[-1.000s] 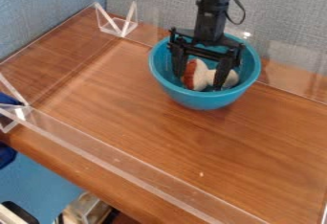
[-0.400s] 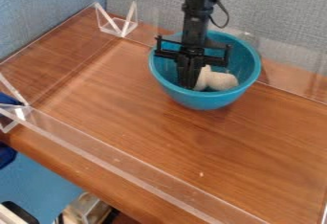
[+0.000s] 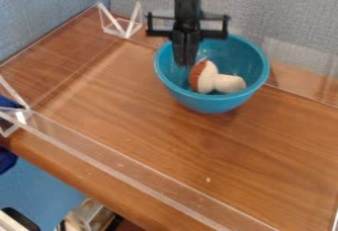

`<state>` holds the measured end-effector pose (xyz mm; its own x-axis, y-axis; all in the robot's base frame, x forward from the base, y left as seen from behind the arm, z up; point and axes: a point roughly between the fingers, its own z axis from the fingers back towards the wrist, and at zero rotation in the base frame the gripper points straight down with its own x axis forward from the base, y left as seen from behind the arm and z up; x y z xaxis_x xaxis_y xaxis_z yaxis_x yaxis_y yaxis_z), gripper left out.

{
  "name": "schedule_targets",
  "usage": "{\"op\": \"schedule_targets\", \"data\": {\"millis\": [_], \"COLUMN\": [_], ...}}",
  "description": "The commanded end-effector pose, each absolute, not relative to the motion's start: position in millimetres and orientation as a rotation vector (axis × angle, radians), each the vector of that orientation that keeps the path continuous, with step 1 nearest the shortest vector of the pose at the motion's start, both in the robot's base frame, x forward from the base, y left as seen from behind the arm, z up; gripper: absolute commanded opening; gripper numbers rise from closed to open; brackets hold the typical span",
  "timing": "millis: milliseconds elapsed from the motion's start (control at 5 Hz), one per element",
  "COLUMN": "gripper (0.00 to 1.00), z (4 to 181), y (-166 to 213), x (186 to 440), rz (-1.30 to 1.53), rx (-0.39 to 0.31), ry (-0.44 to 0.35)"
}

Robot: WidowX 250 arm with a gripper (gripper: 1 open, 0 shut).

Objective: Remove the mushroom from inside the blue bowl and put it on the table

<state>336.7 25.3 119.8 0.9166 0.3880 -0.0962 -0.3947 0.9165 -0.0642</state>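
Risen clear above the round, deep teal-blue plastic bowl, black gripper pinched together on nothing. Orange-capped, cream-stemmed toy mushroom left lying inside the bowl: missed grasp, retry needed.

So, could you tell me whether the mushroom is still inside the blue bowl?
Inside. The mushroom lies on its side in the blue bowl, below the shut, empty gripper.
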Motion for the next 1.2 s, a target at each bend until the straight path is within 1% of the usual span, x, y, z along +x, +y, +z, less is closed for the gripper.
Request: {"op": "schedule_targets", "data": {"millis": [0,200,400,600,800,1000], "gripper": [0.00,0.00,1.00,1.00,1.00,1.00], "z": [171.9,194.2,186.8,187.2,182.1,170.8], "y": [31.6,45.8,45.6,41.7,34.5,18.4], "x": [335.6,330.4,335.7,340.5,346.4,341.0], "rz": [0.371,0.383,0.375,0.383,0.377,0.328], "rx": [-0.121,-0.132,-0.122,-0.114,-0.107,-0.098], "ry": [-0.048,-0.082,-0.074,-0.059,-0.037,-0.009]}}
